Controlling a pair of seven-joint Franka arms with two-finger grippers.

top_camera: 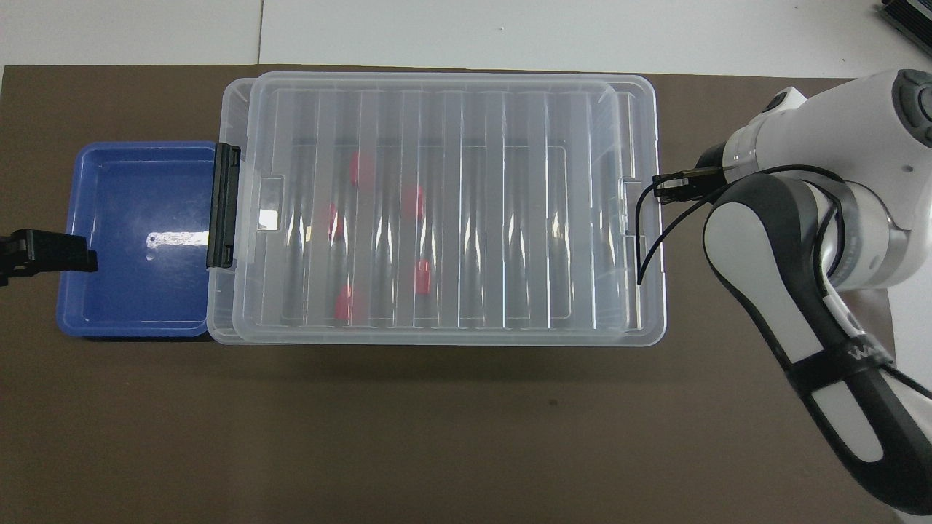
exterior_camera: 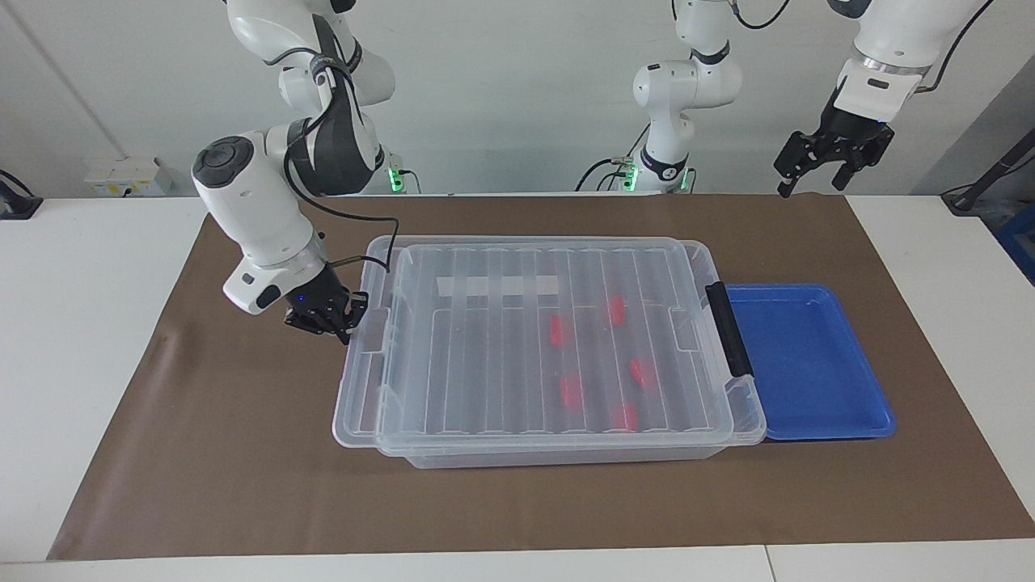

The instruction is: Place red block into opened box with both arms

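Brown mat (exterior_camera: 202, 453): R pincer (exterior_camera: 349, 317) at lid (exterior_camera: 525, 323) edge

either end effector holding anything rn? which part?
Right end effector is shut on the lid, at the tab on its end toward the right arm. Left end effector, raised and open, holds nothing.

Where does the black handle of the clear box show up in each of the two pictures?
Facing view: black handle, right of centre, on the box end beside the blue tray.
Overhead view: black handle, left of centre, again beside the blue tray.
Shared landmark: the blue tray.
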